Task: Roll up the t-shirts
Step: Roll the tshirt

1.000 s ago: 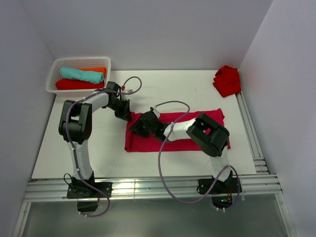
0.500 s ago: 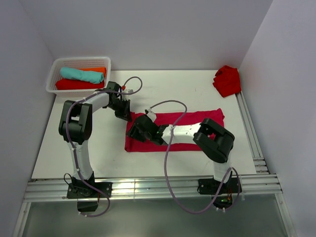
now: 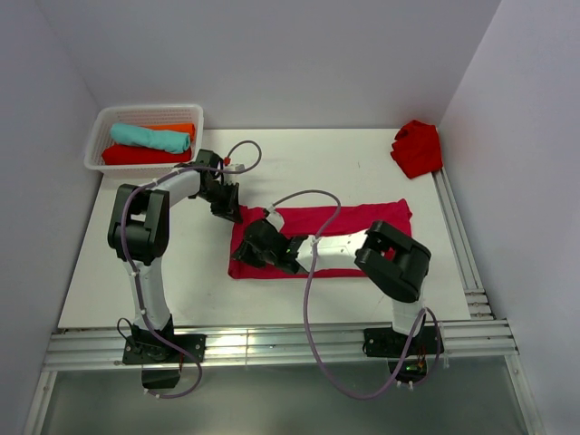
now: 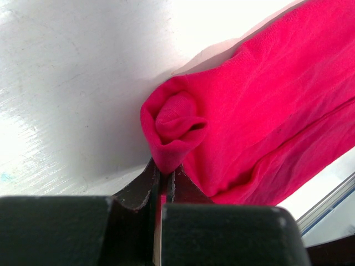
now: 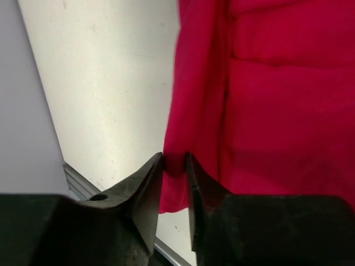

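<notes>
Left arm (image 3: 172, 186) reached forward and a little right; left gripper (image 4: 162, 174) was clamped tight on the rolled corner of the crimson t-shirt (image 4: 266, 100). Right arm (image 3: 340, 245) lay low, stretched leftward. Right gripper (image 5: 173, 160) had its fingers narrowly apart, straddling the shirt's edge; grip unclear.

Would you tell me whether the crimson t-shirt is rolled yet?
Barely: the crimson cloth t-shirt lies as a flat folded strip, with only the corner at the left hand curled.

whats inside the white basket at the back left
Three rolled t-shirts lie in the white basket: a scarlet roll nearest, a teal roll in the middle and an orange roll behind. The basket's floor and anything beneath the rolls are covered.
</notes>
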You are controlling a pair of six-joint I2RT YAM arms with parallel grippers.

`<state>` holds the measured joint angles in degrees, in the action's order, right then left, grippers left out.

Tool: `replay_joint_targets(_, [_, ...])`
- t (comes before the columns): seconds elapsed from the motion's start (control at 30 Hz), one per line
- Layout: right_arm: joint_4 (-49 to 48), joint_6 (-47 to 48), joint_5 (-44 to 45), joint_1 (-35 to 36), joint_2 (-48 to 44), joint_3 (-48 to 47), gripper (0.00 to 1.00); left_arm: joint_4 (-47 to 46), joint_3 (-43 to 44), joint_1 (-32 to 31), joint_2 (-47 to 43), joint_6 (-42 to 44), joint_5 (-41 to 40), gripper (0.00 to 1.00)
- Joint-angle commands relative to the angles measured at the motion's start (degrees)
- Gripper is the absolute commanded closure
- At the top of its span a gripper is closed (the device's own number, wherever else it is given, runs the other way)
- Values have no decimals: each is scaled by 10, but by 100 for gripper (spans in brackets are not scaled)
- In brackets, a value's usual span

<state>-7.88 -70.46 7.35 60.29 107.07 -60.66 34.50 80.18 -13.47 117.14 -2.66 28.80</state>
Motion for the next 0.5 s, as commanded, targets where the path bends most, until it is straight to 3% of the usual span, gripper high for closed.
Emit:
replay_joint_targets(0.0, [-15, -11, 11, 7, -10, 17, 72, -29, -17, -3, 25, 20, -88, 100])
replay_joint_targets(0.3, [-27, -23, 12, 12, 0, 34, 94, -30, -18, -3, 27, 20, -91, 100])
replay_joint_targets(0.47, [-18, -22, 7, 11, 24, 20, 100, -31, -19, -3, 30, 20, -94, 100])
